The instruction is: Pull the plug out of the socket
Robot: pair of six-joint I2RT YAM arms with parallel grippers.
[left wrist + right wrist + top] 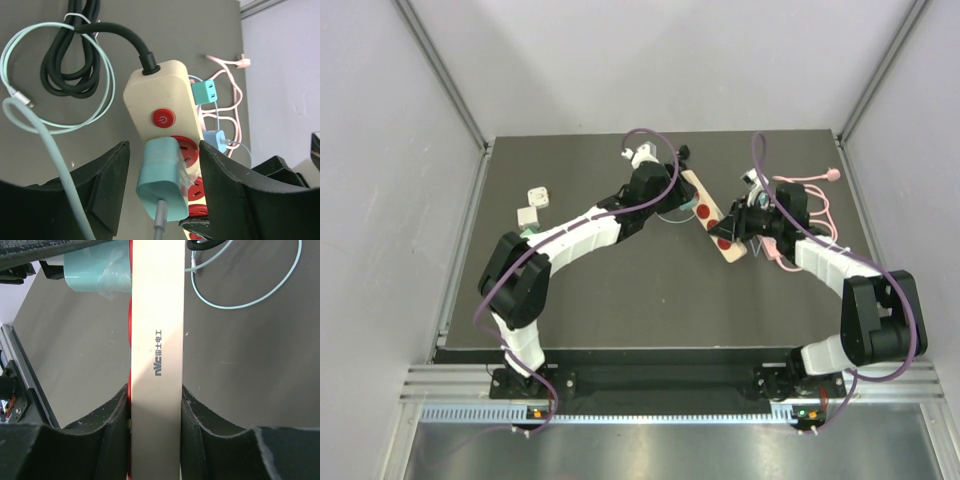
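Dark desk [620,300]: right claw [156,410] clamps cream plastic power strip [160,100]; left claw [162,190] open astride teal plug [159,175], likely rigid, slick; pinch flanks.

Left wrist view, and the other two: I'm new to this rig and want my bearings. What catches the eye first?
A teal plug stands in the cream power strip, right next to its red button, with the left gripper open on either side of it. The right gripper is clamped on the strip's other end, seen edge-on in the right wrist view.
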